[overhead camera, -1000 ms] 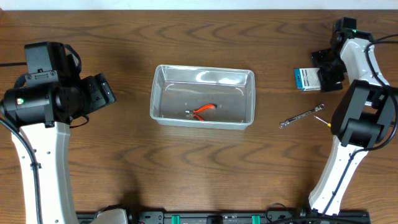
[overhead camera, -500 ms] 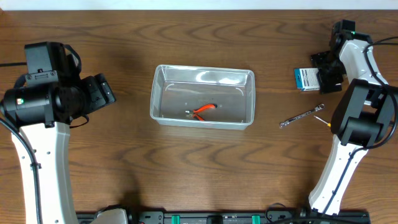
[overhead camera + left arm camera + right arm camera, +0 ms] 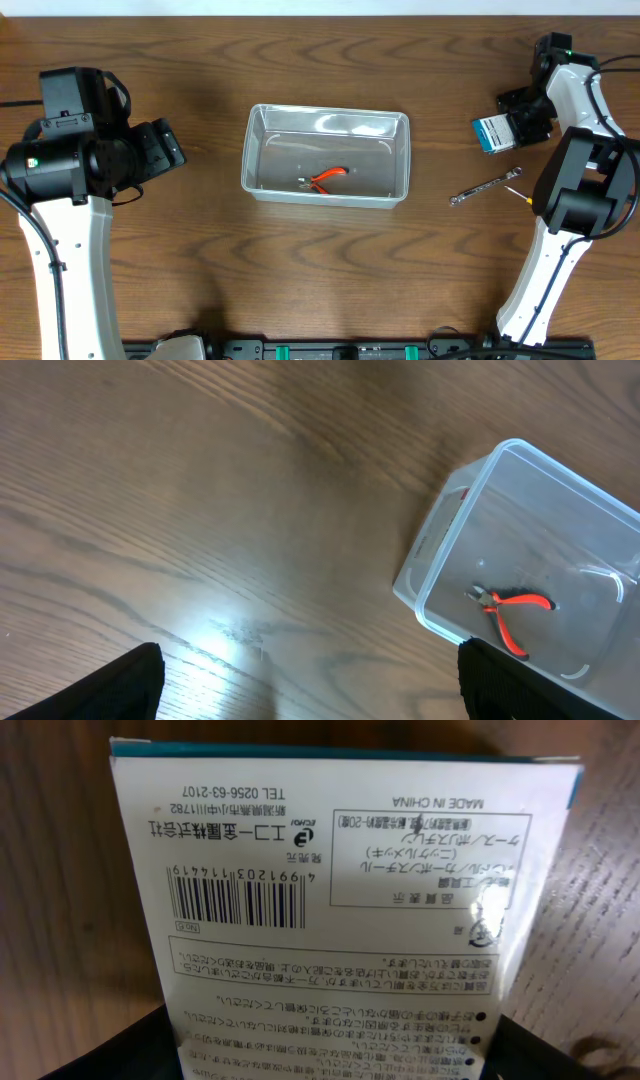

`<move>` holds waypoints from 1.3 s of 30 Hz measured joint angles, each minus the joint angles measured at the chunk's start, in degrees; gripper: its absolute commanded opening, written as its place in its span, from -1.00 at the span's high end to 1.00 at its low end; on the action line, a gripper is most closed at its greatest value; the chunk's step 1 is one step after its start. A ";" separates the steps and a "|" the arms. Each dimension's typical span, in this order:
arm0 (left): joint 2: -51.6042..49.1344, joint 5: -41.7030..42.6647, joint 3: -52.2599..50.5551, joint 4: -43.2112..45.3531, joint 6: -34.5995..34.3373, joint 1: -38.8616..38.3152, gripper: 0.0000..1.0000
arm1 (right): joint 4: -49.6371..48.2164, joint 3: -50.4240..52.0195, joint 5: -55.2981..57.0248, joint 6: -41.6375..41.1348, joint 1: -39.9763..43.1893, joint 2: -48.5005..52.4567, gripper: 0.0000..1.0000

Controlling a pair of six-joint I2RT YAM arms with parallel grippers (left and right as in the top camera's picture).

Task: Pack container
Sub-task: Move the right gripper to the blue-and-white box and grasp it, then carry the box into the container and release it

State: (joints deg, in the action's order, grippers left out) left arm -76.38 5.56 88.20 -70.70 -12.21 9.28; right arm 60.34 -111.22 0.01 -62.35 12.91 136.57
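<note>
The clear plastic container (image 3: 327, 112) stands at the table's middle with red-handled pliers (image 3: 328, 179) lying inside. It also shows in the left wrist view (image 3: 430, 550), with the pliers (image 3: 508, 615) in it. My left gripper (image 3: 170, 145) is open and empty, well to the left of the container; its fingers (image 3: 310, 690) are spread over bare wood. My right gripper (image 3: 515, 125) is at the far right, closing on the small blue-and-white cardboard box (image 3: 490, 131). The box (image 3: 340, 870) fills the right wrist view, between the fingers (image 3: 330, 1050).
A metal wrench (image 3: 485, 187) lies on the table below the box, right of the container. A small tool with a yellow tip (image 3: 517, 194) lies beside it, against the right arm. Bare wood lies between the container and each arm.
The blue-and-white box has tilted and shifted slightly left and down in my right gripper. The left arm and the container have not moved.
</note>
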 measured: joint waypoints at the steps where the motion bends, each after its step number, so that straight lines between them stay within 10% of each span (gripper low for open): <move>1: 0.00 0.00 0.00 -0.02 0.00 0.00 -0.73 | 0.20 -0.02 -0.24 1.07 0.00 0.00 -0.50; 22: 0.00 0.00 0.00 0.00 0.00 0.00 -0.73 | 0.31 -0.09 2.23 23.32 -6.75 -4.26 -0.19; 39: 0.00 0.00 0.00 0.00 0.00 0.00 -0.73 | 1.95 -3.04 -7.54 84.11 -37.64 -29.35 -0.22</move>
State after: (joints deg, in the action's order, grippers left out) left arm -76.38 5.56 88.20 -70.70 -12.21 9.28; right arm 62.28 -114.26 -7.53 21.76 -24.73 107.22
